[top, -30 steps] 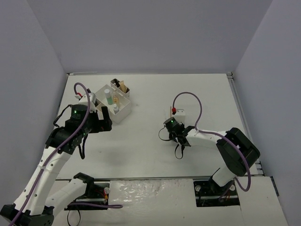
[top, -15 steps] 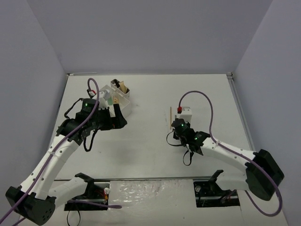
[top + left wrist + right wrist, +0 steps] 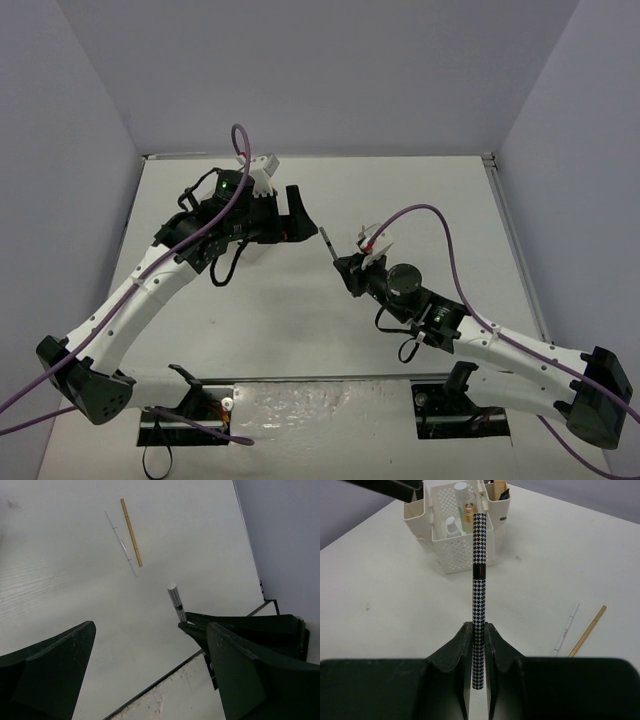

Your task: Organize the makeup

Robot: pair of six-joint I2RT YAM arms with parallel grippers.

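Note:
My right gripper (image 3: 478, 630) is shut on a black-and-white houndstooth stick (image 3: 479, 570) and holds it above the table, pointing toward the white compartmented box (image 3: 460, 545). In the top view the right gripper (image 3: 346, 266) is at mid-table, with the stick (image 3: 329, 243) rising up-left. My left gripper (image 3: 298, 222) is open and empty, just left of the stick's tip (image 3: 174, 598). A tan stick (image 3: 131, 531) and a thin white stick (image 3: 121, 543) lie side by side on the table. The box holds small bottles, one gold (image 3: 468, 513) and one white-capped (image 3: 451, 525).
The left arm (image 3: 180, 260) reaches over the box and hides it in the top view. The box's rear compartment (image 3: 498, 490) holds tan and dark items. Grey walls enclose the table on three sides. The table's near edge (image 3: 150, 685) shows below the left gripper.
The left arm swung from left of the box across it toward mid-table. The right gripper rose from the table with the houndstooth stick and moved left toward the left gripper.

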